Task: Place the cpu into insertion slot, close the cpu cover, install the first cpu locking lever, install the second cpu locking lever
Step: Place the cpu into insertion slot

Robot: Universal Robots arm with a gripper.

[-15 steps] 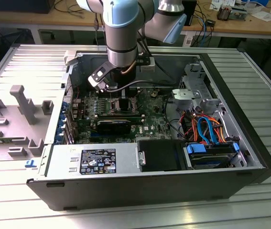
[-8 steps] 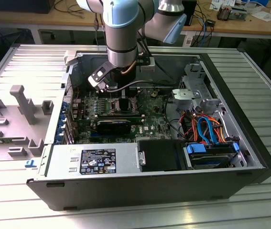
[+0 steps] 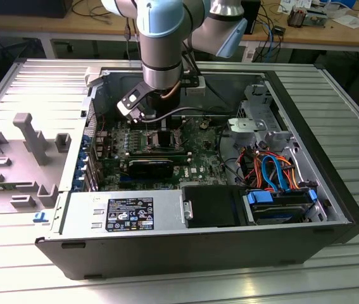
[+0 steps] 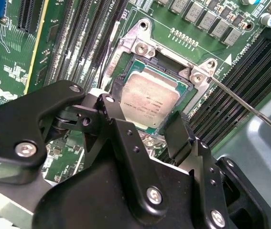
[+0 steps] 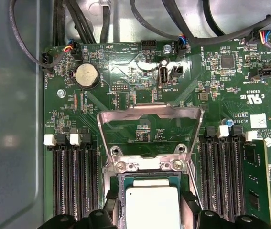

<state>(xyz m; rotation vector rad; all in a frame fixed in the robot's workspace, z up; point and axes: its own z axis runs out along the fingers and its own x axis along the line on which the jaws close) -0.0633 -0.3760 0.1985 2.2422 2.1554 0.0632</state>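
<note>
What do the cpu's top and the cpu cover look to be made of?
The cpu: its top looks like matte silvery-grey metal, going by the dull, even sheen. The cpu cover: thin bare sheet metal, probably steel, with bright reflections and bent edges.

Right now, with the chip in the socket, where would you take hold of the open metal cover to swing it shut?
I'd pinch the cover at its free cross bar, the edge farthest from the chip, coming from above. It is a thin windowed plate hinged at the rim of the socket, so that bar likely gives the most leverage.
</note>
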